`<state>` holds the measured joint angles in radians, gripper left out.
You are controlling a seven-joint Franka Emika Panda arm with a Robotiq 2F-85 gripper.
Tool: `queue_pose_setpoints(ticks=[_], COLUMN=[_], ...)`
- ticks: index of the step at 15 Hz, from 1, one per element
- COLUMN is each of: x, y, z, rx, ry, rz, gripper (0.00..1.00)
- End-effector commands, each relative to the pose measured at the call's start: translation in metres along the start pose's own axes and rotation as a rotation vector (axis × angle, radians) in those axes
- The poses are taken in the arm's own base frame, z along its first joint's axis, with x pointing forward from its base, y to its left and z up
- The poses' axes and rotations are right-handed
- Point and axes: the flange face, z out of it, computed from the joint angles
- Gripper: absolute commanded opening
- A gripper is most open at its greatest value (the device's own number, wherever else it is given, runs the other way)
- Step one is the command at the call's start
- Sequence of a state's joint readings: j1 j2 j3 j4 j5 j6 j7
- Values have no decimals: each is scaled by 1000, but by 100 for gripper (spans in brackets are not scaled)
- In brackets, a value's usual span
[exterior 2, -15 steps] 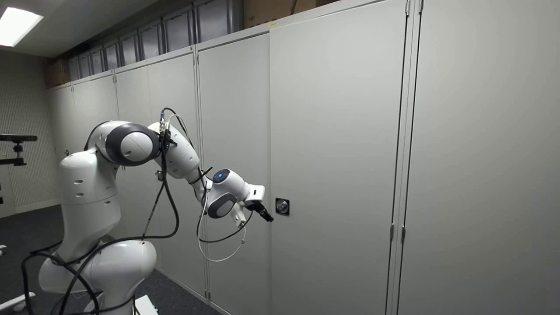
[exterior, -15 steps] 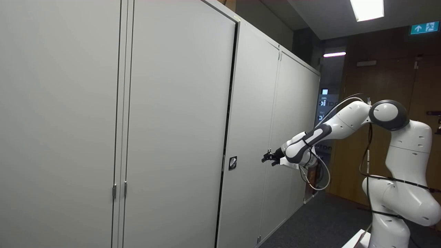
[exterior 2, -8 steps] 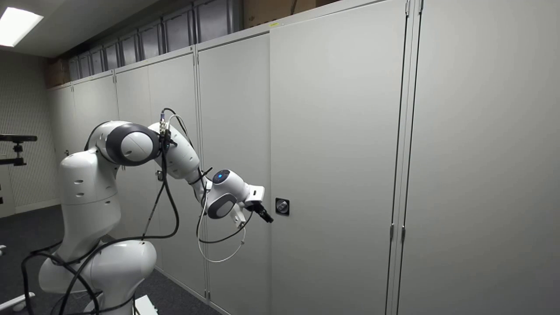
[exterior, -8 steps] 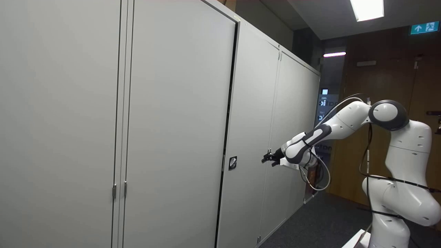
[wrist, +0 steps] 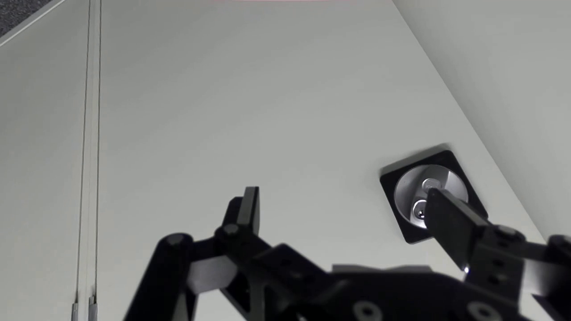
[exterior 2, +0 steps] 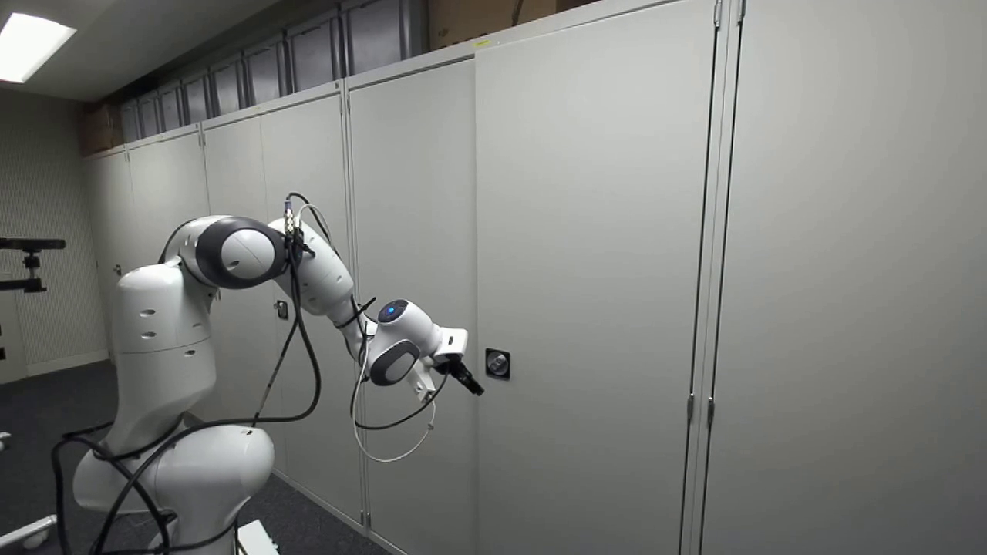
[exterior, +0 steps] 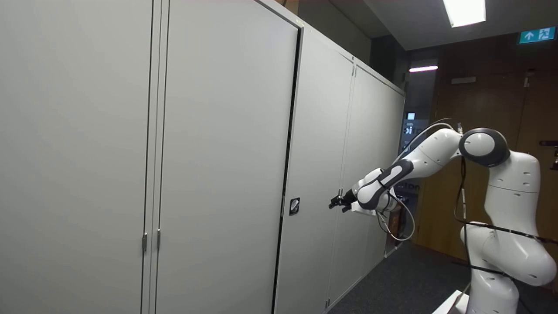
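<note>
While fingers [wrist: 455,225] spread wide, hand [wrist: 342,191] near latch [exterior 2: 498,364], yet apart.

Site: workplace interior; I am reading it as an office or lab, and the room is not settling which. Tall grey cabinets [exterior 2: 594,231] are lining one side, with grey bins [exterior 2: 314,60] sitting in a row on top. Dark carpet [exterior: 392,279] is lying underfoot. A ceiling light [exterior: 464,12] is glowing, a green exit sign [exterior: 537,35] is showing near a wooden door [exterior: 484,102], and a robot arm [exterior: 512,192] is standing beside the cabinets.
</note>
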<state>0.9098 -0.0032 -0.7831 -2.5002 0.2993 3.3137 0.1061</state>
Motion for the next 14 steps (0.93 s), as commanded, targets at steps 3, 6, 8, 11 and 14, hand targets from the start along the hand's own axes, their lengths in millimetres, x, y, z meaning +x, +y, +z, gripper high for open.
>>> queue_pose_setpoints(ticks=[3, 6, 8, 11, 14], x=[18, 23, 25, 27, 31], y=[-18, -28, -33, -37, -37], z=[23, 35, 45, 61, 77], rx=[-21, -25, -29, -32, -31], ry=[-7, 0, 6, 13, 20], rz=[0, -13, -19, -23, -24], gripper=[100, 100, 100, 100, 100])
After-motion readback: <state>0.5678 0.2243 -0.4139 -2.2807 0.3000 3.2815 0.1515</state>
